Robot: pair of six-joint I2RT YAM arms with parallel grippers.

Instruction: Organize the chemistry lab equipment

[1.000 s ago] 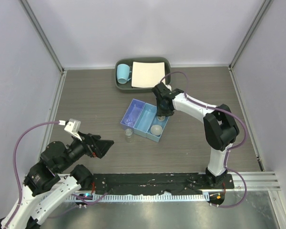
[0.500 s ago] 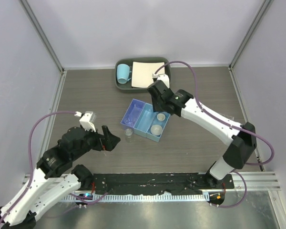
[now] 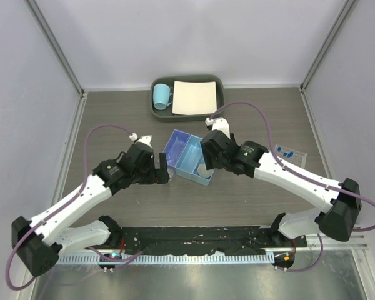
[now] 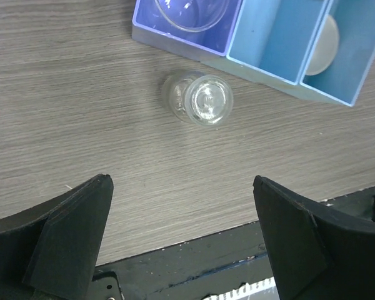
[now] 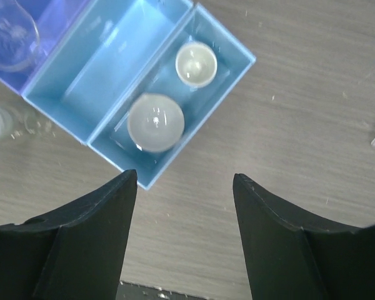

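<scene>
Inside the blue three-compartment box [image 3: 189, 156] I find both white dishes [image 5: 155, 123] stowed; the small clear bottle [image 4: 200, 100] waits just beside it on the desk [image 3: 112, 125], the tube rack [image 3: 289, 154] well apart, left claw [image 4: 180, 184] and right claw [image 5: 184, 177] released, empty.

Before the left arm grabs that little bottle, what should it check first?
1. Left gripper open and empty: ok.
2. Small clear bottle upright on the table: ok, it looks so.
3. Bottle between the fingers: not ok, it sits ahead of them.
4. Room for a finger beside the blue box: cannot tell. The bottle stands close to the box wall, though apart from it.
5. Middle compartment of the box free: ok, it is bare.
6. Right gripper out of the way: probably not ok. It hangs open and empty by the box's end.
</scene>
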